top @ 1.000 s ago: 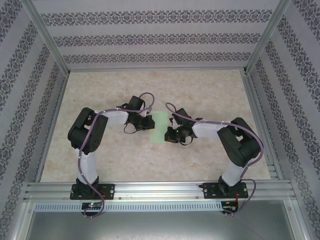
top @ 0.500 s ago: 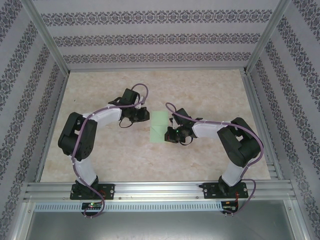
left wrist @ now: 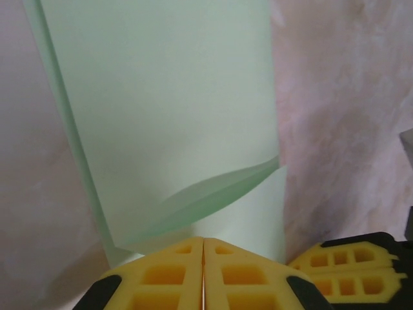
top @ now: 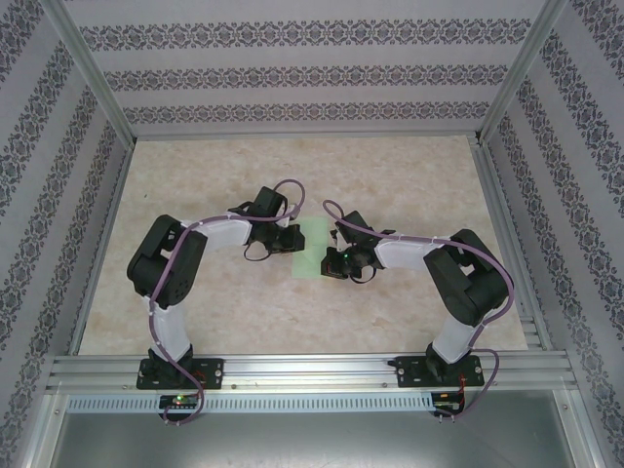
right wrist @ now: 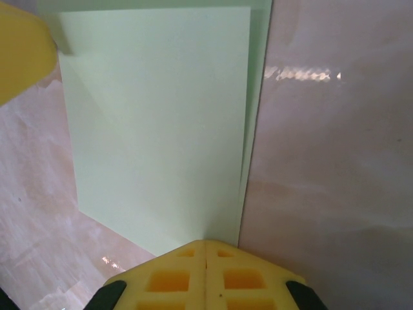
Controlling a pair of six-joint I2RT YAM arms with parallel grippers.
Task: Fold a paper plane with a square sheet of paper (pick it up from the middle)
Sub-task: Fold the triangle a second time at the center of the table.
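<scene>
The square sheet of paper [top: 315,255], pale mint green and folded into a narrower strip, lies flat at the table's middle between both grippers. My left gripper [top: 295,240] is shut, its yellow tips [left wrist: 203,240] at the paper's [left wrist: 174,116] left edge, just in front of a lifted, curling flap [left wrist: 219,194]. My right gripper [top: 330,261] is also shut, with its tips [right wrist: 205,243] pressed on the opposite end of the paper [right wrist: 161,116], by a long folded edge. I see no paper caught between either pair of jaws. The paper plane is not in view as a finished shape.
The beige tabletop [top: 400,175] is fenced by patterned walls and aluminium posts. A rail [top: 312,370] carrying both arm bases runs along the near edge. The right gripper's yellow fingers [left wrist: 348,268] sit close beside my left one; the left finger [right wrist: 19,51] shows in the right wrist view.
The left gripper swung back and to the left off the paper, then returned to its left edge. The right gripper stayed put on the paper.
</scene>
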